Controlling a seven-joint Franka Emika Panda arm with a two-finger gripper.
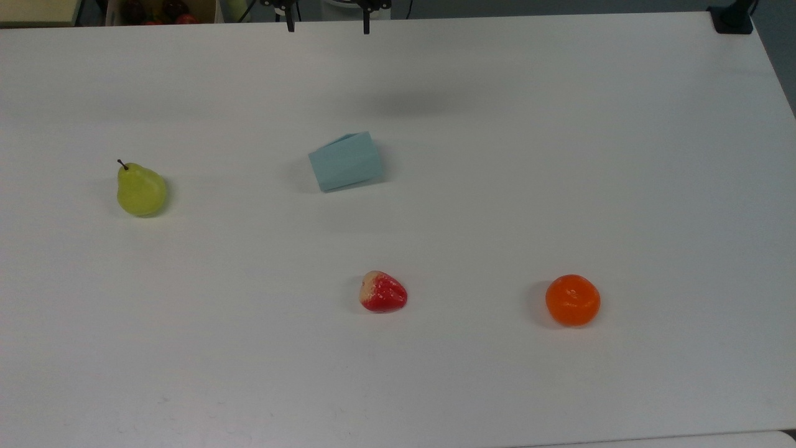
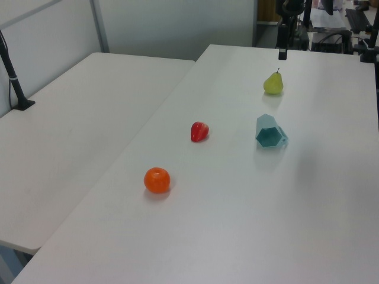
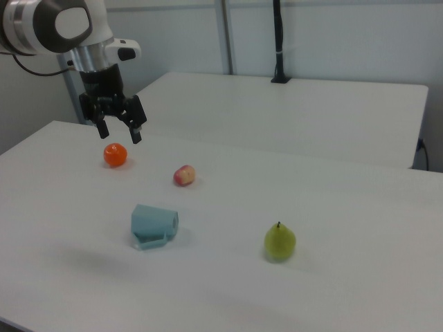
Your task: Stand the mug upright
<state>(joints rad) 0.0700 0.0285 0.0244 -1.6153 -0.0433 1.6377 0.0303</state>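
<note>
In the top view, a pear (image 1: 141, 191) stands at the left of the white desk (image 1: 559, 155), its stem pointing to the upper left. Right of it, near the middle of the frame, the mug (image 1: 346, 162) lies on its side, its narrower end toward the top view's left and its wider end toward the top view's right. Below the mug and slightly right lies a strawberry (image 1: 383, 292), and further right, at about the same height in the frame, sits an orange (image 1: 573, 300). All four things lie well apart from one another. At the top edge, above the mug, the two dark fingers of the gripper (image 1: 328, 25) hang spread apart with nothing between them.

In the left view, the orange (image 2: 157, 180) is at the lower left, the strawberry (image 2: 199, 131) above and right of it, then the mug (image 2: 270, 132) with its hexagonal mouth facing the camera, and the pear (image 2: 273, 83) above it.

In the right view, the gripper (image 3: 119, 130) hangs in the upper left of the frame, above the desk, its fingers (image 3: 136, 131) apart and empty. The orange (image 3: 115, 155) lies just below it in the frame. Right of that is the strawberry (image 3: 184, 176); the mug (image 3: 154, 226) lies lower, on its side, and the pear (image 3: 279, 242) stands at the right.
</note>
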